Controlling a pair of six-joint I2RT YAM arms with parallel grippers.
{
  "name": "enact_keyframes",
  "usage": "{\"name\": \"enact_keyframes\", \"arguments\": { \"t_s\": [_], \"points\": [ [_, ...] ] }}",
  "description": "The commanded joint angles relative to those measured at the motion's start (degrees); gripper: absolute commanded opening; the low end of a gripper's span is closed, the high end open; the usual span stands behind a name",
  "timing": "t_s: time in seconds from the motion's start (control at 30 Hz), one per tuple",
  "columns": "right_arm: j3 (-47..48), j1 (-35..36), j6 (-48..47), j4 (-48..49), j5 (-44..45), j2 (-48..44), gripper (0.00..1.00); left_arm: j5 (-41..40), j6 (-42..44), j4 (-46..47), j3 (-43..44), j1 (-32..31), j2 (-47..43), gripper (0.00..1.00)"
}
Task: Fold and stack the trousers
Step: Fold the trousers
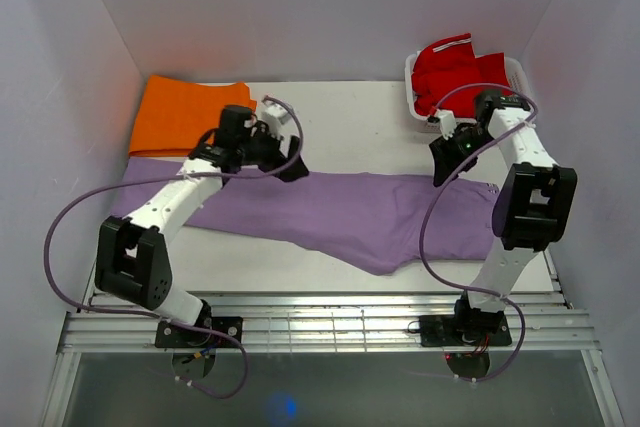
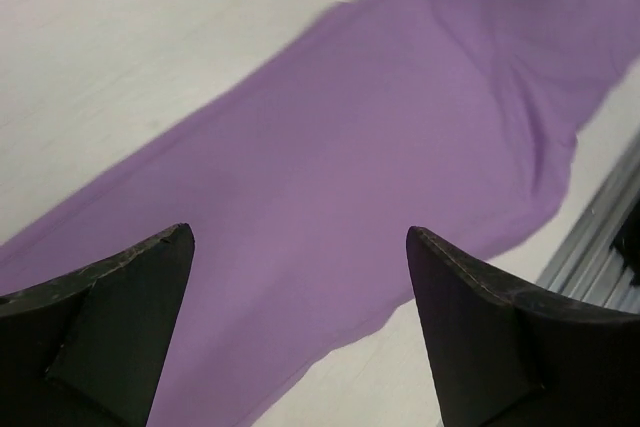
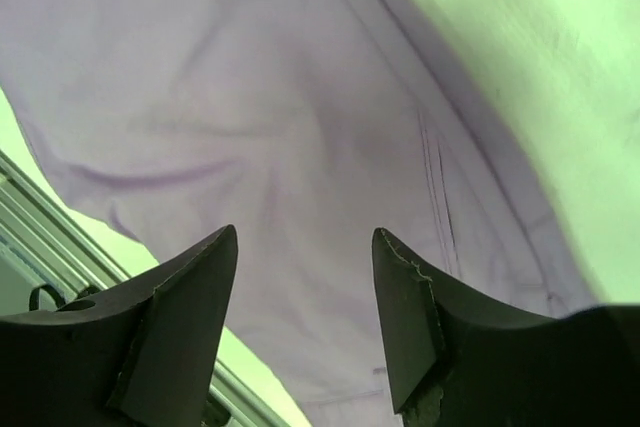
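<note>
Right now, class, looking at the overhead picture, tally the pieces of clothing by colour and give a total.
purple trousers: 1
orange garment: 1
red garment: 1
Total: 3

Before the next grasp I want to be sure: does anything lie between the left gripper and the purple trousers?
Nothing visible does. The left gripper hangs open above the trousers, and only bare purple fabric shows beneath it.
</note>
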Motion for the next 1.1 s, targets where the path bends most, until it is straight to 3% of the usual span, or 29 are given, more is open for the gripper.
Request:
{"name": "enact_keyframes", "arguments": {
  "t_s": [0.0, 0.07, 0.1, 0.3, 0.43, 0.6, 0.83, 1.07],
  "points": [
    [-5.99, -2.11, -1.75, -3.05, 6.71, 1.61, 0.62, -1.48, -6.97, -16.87, 5.20, 14.08, -0.84, 0.98],
    [-10.74, -3.07, -0.96, 0.20, 10.91, 1.79, 0.61, -0.42, -6.36, -20.59, 7.48, 20.44, 0.22, 0.98],
    [-11.71, -3.52, -0.87, 2.56, 12.33, 2.48, 0.61, -0.24, -5.92, -22.61, 7.84, 27.61, 0.22, 0.98],
    [-15.32, -10.28, -3.06, 7.59, 23.48, 6.44, 0.60, -4.19, 2.69, -29.65, 11.53, 47.94, 1.10, 0.98],
    [-15.15, -14.24, -6.05, 9.87, 29.56, 8.29, 0.60, -5.77, 6.82, -30.98, 12.24, 57.20, 4.87, 0.87],
    [-14.01, -16.62, -8.95, 10.58, 33.35, 9.35, 0.59, -7.09, 9.20, -28.36, 12.07, 60.90, 9.09, 0.87],
    [-12.68, -16.44, -9.48, 10.15, 33.62, 10.14, 0.59, -7.00, 8.24, -23.26, 11.80, 60.90, 16.20, 0.89],
    [-12.95, -16.26, -9.39, 9.27, 32.83, 9.61, 0.59, -6.57, 10.78, -19.29, 15.05, 59.24, 24.99, 0.84]
  ]
}}
